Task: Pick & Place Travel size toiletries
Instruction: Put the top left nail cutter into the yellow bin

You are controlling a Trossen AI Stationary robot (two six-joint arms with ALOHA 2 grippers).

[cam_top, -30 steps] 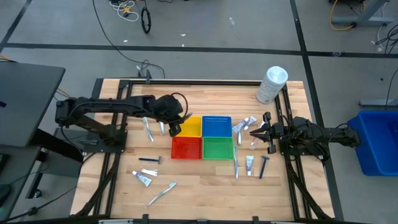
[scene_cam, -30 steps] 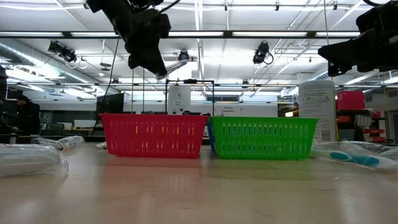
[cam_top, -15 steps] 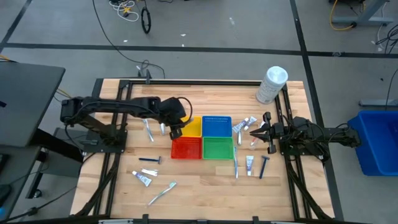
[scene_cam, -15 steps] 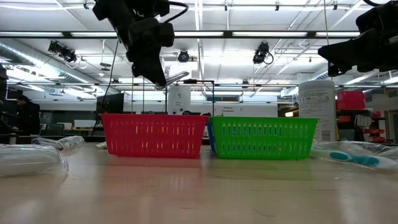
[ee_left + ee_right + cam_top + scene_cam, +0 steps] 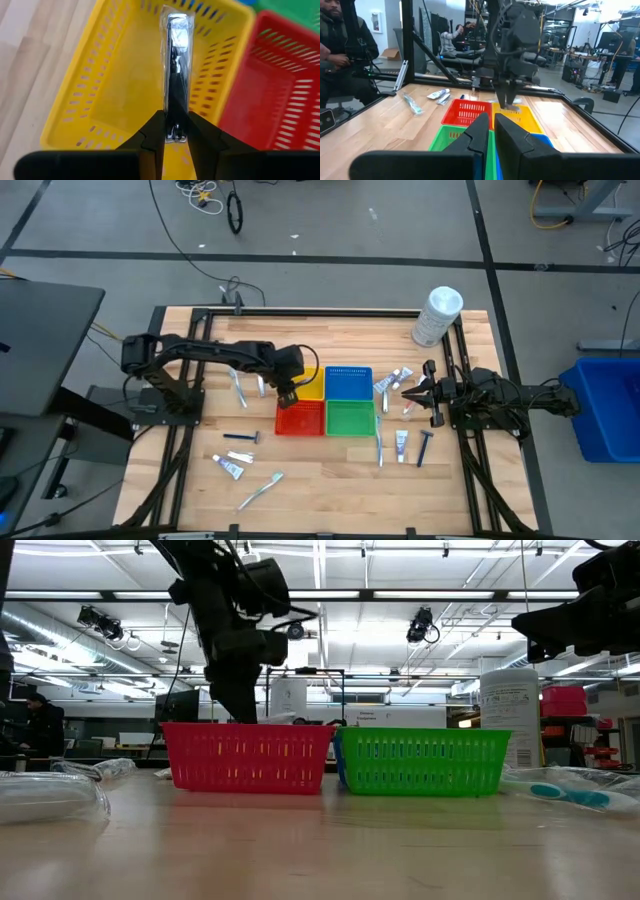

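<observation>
High view. My left gripper (image 5: 287, 391) is hanging over the yellow basket (image 5: 311, 383), near the edge it shares with the red basket (image 5: 299, 418). My right gripper (image 5: 409, 392) is waiting off to the far side, beside a scatter of small tubes (image 5: 401, 442) and a dark razor (image 5: 424, 447). More toiletries are lying in front of my working arm: a toothbrush (image 5: 239, 388), another razor (image 5: 240, 437), a tube (image 5: 228, 468).

Low view. My left gripper (image 5: 236, 690) is reaching down behind the red basket (image 5: 247, 757), tips dropping to about rim height. What I am carrying is barely showing here.

Left wrist view. My fingers (image 5: 151, 137) are clenching one end of a slim metal nail clipper in a clear wrapper (image 5: 176, 75). It is pointing straight out ahead of my fingertips, over the floor of the yellow basket (image 5: 117, 100). I judge it very light and stiff, but the glossy film looks slippery and will crinkle under the pads, so the clipper could slide or swing. Holding it at one end is leaving the long part free to pivot; taking it nearer the middle, across the narrow sides, would be steadier.

Right wrist view. My right fingers (image 5: 477, 132) are standing nearly closed with only a thin gap, gripping nothing, and looking across the baskets toward the working arm (image 5: 512, 47). People are sitting beyond the table.
</observation>
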